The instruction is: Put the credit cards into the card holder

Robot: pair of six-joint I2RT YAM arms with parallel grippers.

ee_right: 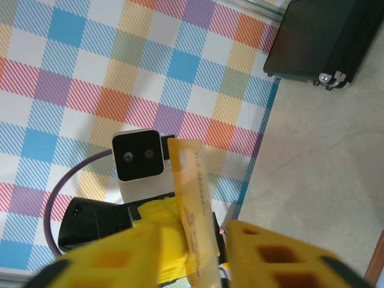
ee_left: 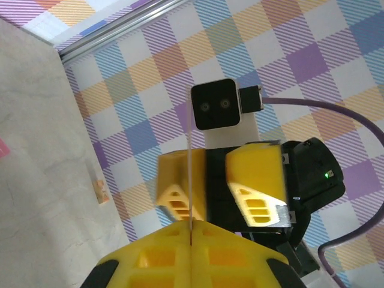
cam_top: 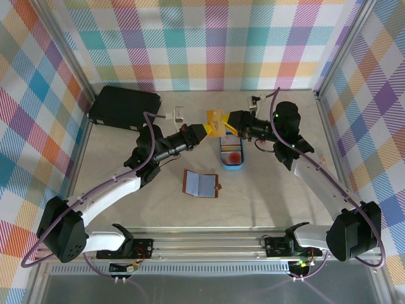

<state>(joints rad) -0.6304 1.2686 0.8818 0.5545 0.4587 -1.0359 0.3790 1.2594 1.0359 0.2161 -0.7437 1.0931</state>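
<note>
- The credit card (cam_top: 217, 120) is a thin, beige-gold rectangle. It is held in the air between the two grippers, over the far middle of the table, just beyond the blue tray (cam_top: 221, 155).
- In the left wrist view the card shows edge-on as a pale, thin line. In the right wrist view its gold face shows faint print, too small to read.
- The left gripper (ee_left: 191, 227) is clamped on the card's lower edge, yellow fingers pressed together.
- The right gripper (ee_right: 195, 258) has its jaws apart. The card's other end stands between them, with a gap on one side.
- A second card, white with a red circle (cam_top: 233, 154), lies flat in the blue tray.
- The card holder (cam_top: 200, 183) lies open on the table, well apart from both grippers. Its inside is blue-grey and its edge and tab are brown.
- A black case (cam_top: 123, 106) sits at the far left.
</note>
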